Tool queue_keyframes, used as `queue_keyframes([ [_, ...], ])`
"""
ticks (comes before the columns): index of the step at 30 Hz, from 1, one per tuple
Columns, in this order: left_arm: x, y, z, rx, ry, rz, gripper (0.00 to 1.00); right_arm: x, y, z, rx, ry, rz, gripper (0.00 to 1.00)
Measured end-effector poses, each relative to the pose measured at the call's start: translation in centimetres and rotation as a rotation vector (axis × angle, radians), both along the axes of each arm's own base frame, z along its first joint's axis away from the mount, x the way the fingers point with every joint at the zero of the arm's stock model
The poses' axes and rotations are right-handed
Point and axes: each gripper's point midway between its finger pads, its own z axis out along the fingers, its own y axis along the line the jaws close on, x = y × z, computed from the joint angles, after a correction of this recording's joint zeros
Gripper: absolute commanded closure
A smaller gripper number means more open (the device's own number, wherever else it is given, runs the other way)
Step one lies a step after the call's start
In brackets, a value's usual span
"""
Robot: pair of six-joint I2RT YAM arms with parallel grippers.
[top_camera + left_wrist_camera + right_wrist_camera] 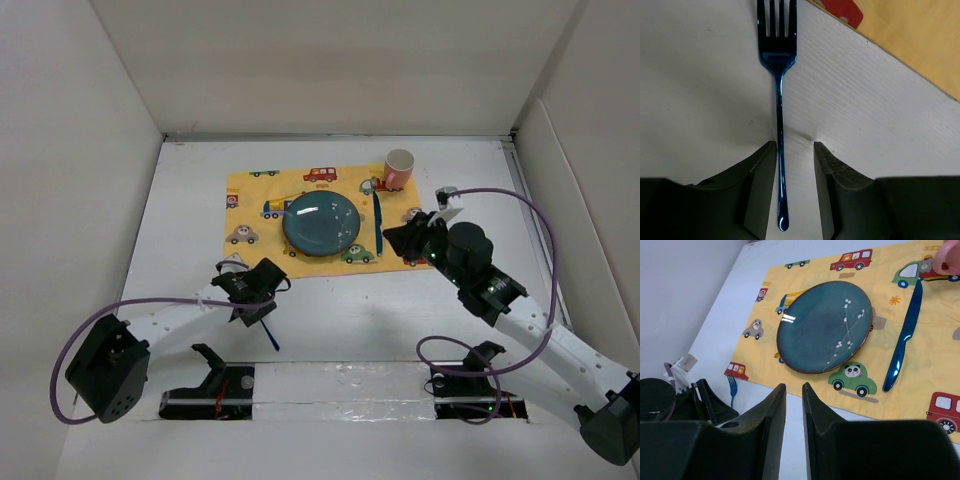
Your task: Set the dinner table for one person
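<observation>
Blue fork (779, 125) on dinner table (700, 100), between jaws of left end effector (794, 148)

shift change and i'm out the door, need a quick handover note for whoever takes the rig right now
Left gripper: open, fingers either side of the fork handle. The fork lies flat on the table, off the placemat near-left corner, not lifted.
Right gripper: slightly open, empty, by the placemat's right edge.
Done: plate on the placemat, knife right of it, cup at the far right corner.
Left: grip the fork and lay it left of the plate.
</observation>
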Motion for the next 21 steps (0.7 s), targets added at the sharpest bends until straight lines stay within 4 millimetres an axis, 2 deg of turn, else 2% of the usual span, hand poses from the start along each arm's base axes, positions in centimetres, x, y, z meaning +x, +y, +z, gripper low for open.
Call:
queue_keyframes([
  [4, 0.2, 0.2, -0.3, 0.029, 0.016, 0.014, 0.69, -0.3, -0.2, 0.8, 0.014, -0.021, 0.000, 0.74],
  [7, 0.6, 0.2, 0.2, 0.035, 0.003, 0.035, 0.63, -0.5, -0.4, 1.3, 0.024, -0.034, 0.000, 0.74],
  [9, 0.8, 0.2, 0.4, 0.032, -0.008, 0.043, 0.63, -0.6, -0.4, 1.6, 0.028, -0.041, 0.000, 0.74],
  [16, 1.3, 0.2, -0.4, 0.058, 0.027, 0.057, 0.73, -0.8, -1.0, 2.4, 0.043, -0.064, -0.015, 0.74],
  [21, 1.3, -0.6, -0.4, 0.018, 0.028, 0.051, 0.91, -0.5, -1.4, 2.3, 0.038, -0.061, -0.036, 0.74],
])
